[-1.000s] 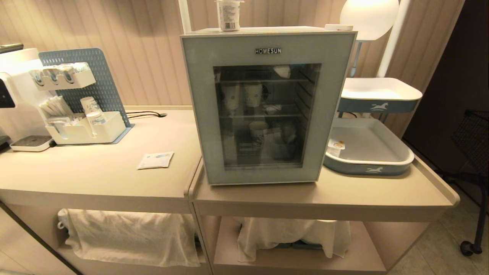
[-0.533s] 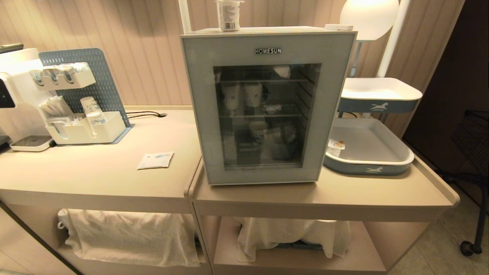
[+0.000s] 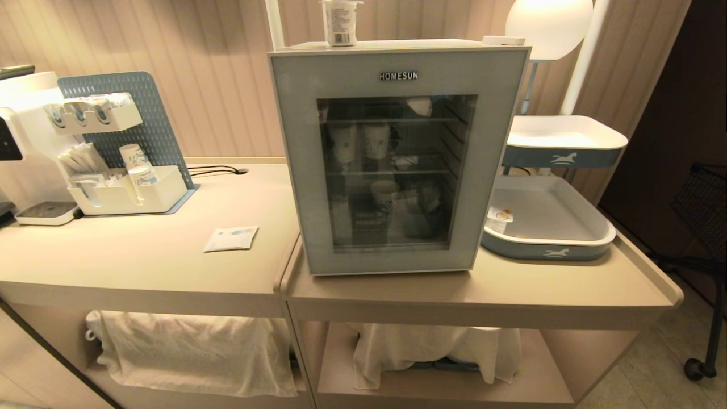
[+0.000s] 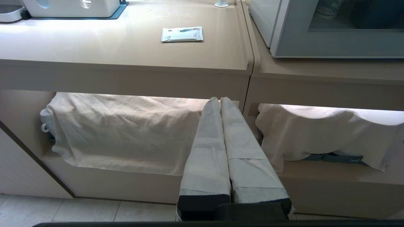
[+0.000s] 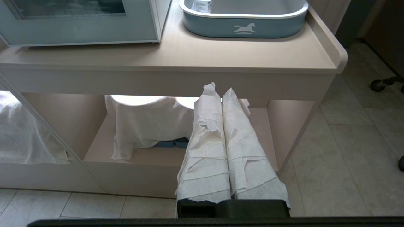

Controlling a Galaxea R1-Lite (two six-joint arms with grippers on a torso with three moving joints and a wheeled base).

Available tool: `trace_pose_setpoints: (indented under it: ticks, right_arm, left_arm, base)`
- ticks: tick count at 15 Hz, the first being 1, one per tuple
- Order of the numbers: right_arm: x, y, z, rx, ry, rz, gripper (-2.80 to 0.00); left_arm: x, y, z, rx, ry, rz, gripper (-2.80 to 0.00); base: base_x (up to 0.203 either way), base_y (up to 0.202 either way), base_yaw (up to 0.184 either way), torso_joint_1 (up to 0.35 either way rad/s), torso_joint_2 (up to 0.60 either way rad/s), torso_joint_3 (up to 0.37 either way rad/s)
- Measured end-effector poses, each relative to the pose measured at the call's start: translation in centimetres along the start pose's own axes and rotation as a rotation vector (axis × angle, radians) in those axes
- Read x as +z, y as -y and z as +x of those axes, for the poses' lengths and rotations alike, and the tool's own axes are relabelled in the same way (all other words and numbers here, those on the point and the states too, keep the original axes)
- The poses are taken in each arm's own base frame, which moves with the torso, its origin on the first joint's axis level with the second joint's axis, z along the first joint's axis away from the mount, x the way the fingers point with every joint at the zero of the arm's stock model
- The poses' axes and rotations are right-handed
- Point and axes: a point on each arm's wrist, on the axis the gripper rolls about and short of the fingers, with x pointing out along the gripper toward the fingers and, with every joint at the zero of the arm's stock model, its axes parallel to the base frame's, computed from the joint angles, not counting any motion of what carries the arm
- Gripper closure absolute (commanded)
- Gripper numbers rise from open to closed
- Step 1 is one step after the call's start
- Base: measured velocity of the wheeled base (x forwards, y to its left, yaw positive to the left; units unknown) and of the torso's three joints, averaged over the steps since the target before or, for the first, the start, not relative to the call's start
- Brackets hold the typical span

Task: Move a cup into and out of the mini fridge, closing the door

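Unchanged since earlier frame: cup [image 3: 340, 21] stood atop mini fridge [image 3: 397, 156], door [image 3: 295, 159] shut. Left gripper [image 4: 220, 100] and right gripper [image 5: 218, 88] hung below counter [image 3: 170, 261], fingers pressed together, empty.

fridge [image 3: 397, 159]: 1 | trays [image 3: 548, 250]: 2 | cloths [image 3: 193, 352]: 2 (draped) | packet [image 3: 231, 238]: 1

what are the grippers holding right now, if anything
Nothing. The left gripper and the right gripper are both shut on empty air, low in front of the counter. The cup stands on top of the mini fridge.
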Motion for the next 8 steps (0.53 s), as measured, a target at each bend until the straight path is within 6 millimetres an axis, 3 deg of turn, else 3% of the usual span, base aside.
trace_pose_setpoints:
  ticks: [8]
  right_arm:
    - [0.0,0.0,0.0,0.0,0.0,0.0,0.0]
  left_arm:
    - [0.0,0.0,0.0,0.0,0.0,0.0,0.0]
  base:
    - [0.0,0.0,0.0,0.0,0.0,0.0]
